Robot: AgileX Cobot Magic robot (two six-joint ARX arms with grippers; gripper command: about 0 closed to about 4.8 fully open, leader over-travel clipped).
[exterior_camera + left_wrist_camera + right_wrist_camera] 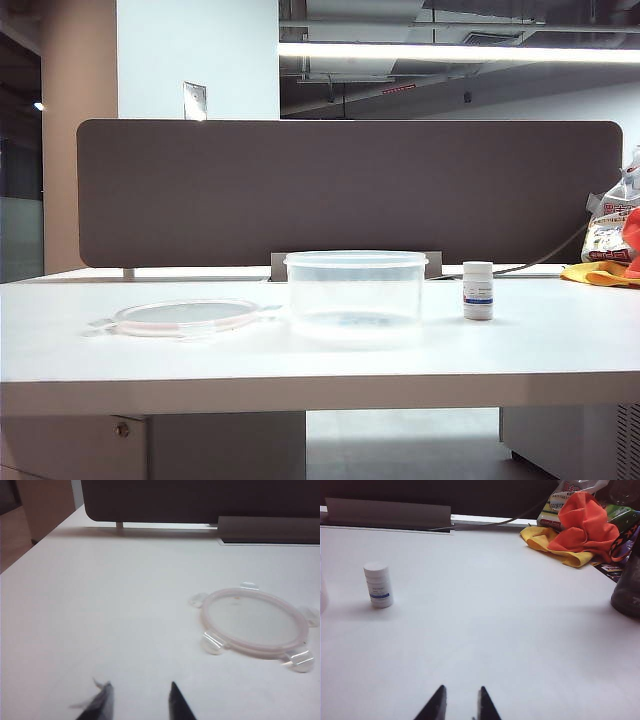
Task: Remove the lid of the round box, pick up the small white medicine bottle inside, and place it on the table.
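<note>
The round clear plastic tub (355,297) stands open and empty on the white table (300,360). Its pink-rimmed clear lid (186,317) lies left of it; the small white bottle (478,290) stands upright to its right, so the task looks unfinished. The left gripper (139,702), near the lid, and the right gripper (459,705), well short of the bottle, both have fingers apart and hold nothing.

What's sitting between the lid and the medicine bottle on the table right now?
The round box, open and empty, stands between the lid and the medicine bottle in the exterior view. Both grippers, left and right, are open and hold nothing.
</note>
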